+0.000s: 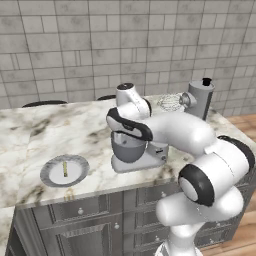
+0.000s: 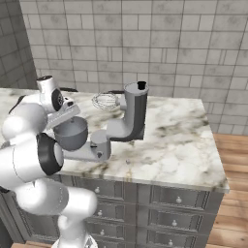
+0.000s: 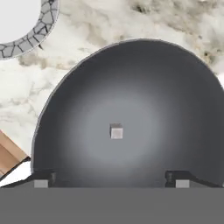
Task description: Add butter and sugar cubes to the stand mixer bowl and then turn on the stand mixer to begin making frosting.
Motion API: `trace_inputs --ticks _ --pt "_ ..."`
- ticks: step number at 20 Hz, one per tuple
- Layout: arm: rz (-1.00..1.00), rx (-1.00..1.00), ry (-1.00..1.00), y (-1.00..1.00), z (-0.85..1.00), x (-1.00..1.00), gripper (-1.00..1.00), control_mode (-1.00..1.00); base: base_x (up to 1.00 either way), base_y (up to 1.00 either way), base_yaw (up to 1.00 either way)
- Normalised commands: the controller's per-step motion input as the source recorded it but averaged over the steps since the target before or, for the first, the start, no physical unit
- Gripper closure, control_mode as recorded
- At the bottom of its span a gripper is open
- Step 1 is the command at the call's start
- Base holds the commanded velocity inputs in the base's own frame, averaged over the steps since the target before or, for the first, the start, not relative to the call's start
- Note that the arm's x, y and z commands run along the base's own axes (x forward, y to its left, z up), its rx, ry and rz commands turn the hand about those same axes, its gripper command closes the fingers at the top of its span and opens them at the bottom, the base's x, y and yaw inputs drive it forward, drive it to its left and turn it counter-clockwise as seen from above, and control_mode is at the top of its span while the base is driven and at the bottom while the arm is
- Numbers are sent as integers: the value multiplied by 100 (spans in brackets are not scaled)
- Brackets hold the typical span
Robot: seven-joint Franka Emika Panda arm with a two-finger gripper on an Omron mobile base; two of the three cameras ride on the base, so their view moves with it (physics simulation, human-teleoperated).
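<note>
Base cams flank stand mixer (image 1: 150,135) (shared); hand cam close above bowl (image 3: 131,87).

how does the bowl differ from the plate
The bowl is deep, plain dark grey, and sits on the mixer base; the plate is flat, pale with a patterned rim, and lies on the counter. The bowl holds a sugar cube; the plate holds the butter. Both are round.

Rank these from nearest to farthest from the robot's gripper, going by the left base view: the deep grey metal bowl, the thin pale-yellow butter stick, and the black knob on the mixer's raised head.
1. The deep grey metal bowl, directly beneath the gripper.
2. The thin pale-yellow butter stick, lying on the round grey plate off to the left.
3. The black knob, at the far right on the mixer's raised head.
</note>
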Motion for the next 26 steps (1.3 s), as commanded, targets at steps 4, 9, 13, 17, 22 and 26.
trace_inputs --ticks 4,9,13,17,22,26 --pt "0 7 -30 0 77 -100 -100 -100 0 0 0" --pt "0 10 -24 -29 70 -100 -100 -100 0 0 0" --pt "0 17 -11 -80 36 -100 -100 -100 0 0 0" --pt "0 22 -6 -100 16 -99 -100 -100 0 0 0" --pt "0 22 -2 -100 7 -57 -100 -100 0 0 0" --pt "0 20 -3 -100 0 -7 -100 -100 0 0 0"
